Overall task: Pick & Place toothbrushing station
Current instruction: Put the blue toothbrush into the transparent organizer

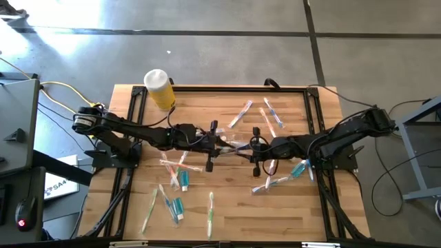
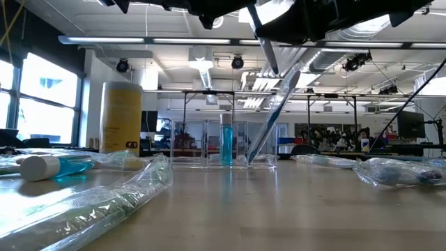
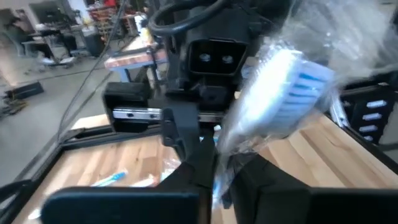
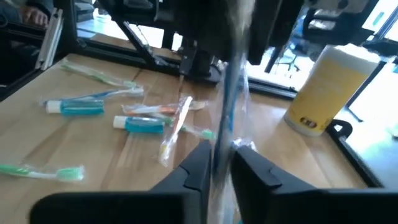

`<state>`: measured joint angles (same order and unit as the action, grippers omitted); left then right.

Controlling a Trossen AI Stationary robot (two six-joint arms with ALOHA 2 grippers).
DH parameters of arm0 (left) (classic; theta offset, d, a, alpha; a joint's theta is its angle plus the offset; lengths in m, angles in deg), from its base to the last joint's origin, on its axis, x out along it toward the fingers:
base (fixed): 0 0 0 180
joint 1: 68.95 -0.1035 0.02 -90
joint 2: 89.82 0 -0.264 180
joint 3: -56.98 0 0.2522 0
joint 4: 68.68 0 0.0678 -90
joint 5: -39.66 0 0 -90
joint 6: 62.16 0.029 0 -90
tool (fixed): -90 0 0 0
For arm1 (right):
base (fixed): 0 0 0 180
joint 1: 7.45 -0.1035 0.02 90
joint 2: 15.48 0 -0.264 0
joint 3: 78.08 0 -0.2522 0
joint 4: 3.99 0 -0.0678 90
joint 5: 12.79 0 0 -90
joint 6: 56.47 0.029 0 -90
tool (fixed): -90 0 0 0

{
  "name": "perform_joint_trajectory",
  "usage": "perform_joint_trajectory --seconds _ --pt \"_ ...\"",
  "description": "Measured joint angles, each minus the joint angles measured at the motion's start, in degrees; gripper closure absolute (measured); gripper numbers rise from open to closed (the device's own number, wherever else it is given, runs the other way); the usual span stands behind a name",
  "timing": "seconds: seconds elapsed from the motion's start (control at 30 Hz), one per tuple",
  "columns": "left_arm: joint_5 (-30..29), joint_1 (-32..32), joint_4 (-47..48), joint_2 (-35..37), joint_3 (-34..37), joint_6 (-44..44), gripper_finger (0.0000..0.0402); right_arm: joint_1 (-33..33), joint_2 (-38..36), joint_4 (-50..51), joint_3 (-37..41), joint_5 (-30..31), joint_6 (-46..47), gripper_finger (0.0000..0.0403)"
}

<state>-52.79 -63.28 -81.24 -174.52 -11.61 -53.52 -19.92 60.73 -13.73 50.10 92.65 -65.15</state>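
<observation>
two robot arms are meeting over the middle of a wooden table (image 1: 227,213), passing a wrapped blue toothbrush (image 4: 229,118) between them just above the clear plastic container (image 2: 224,143). the right gripper (image 4: 219,163) is pinching the toothbrush's lower end between narrowly set fingers, the brush standing nearly upright. the left gripper (image 3: 214,186) is closing its fingers on the same toothbrush, whose white-and-blue bristle head is showing through crinkled plastic wrap. a blue item is standing upright inside the container, and the held toothbrush is slanting down toward it. the yellow bottle (image 1: 160,88) is sitting near the table's far left corner, well away from the container. other wrapped toothbrushes (image 1: 210,212) and teal-ended tubes (image 1: 178,206) are lying scattered around the container, most on the table's near side.
</observation>
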Motion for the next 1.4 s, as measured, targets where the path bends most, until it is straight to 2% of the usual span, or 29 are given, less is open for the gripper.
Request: perform_joint_trajectory --seconds 0.13,0.33,0.5,0.6,0.7,0.83,1.03,1.2,1.4 --pt "0.1 0.1 4.0 0.3 -0.9 -0.5 0.0386 -0.1 -0.1 1.3 0.0 2.9 2.1 0.0280" --pt "-0.8 0.2 18.9 4.0 -5.9 -3.9 0.0392 -3.5 -0.2 1.6 0.0 11.5 -0.6 0.0185" --pt "-5.6 2.0 30.6 8.4 -8.7 -6.7 0.0392 -7.0 -0.2 0.8 0.0 22.9 -4.7 0.0135" --pt "-7.1 1.9 34.3 11.9 -8.0 -9.2 0.0392 -8.4 -0.2 0.8 0.0 28.1 -5.1 0.0126" --pt "-10.7 1.8 35.6 15.8 -5.1 -10.7 0.0392 -9.0 -0.2 0.9 0.0 28.5 -5.1 0.0127" --pt "-13.6 0.9 30.7 19.0 1.4 -12.4 0.0392 -8.9 -0.2 1.8 0.0 28.1 -4.9 0.0132" --pt "-13.4 -0.8 15.2 19.8 11.8 -13.4 0.0391 -8.9 -0.2 2.2 0.0 27.9 -4.6 0.0132" --pt "-13.5 -3.4 15.2 19.8 15.7 -16.6 0.0392 -8.9 -0.2 1.8 0.0 27.8 -3.2 0.0131" --pt "-13.3 -4.7 17.6 19.1 15.9 -19.0 0.0392 -8.9 -0.2 1.9 0.0 27.6 -2.9 0.0131"
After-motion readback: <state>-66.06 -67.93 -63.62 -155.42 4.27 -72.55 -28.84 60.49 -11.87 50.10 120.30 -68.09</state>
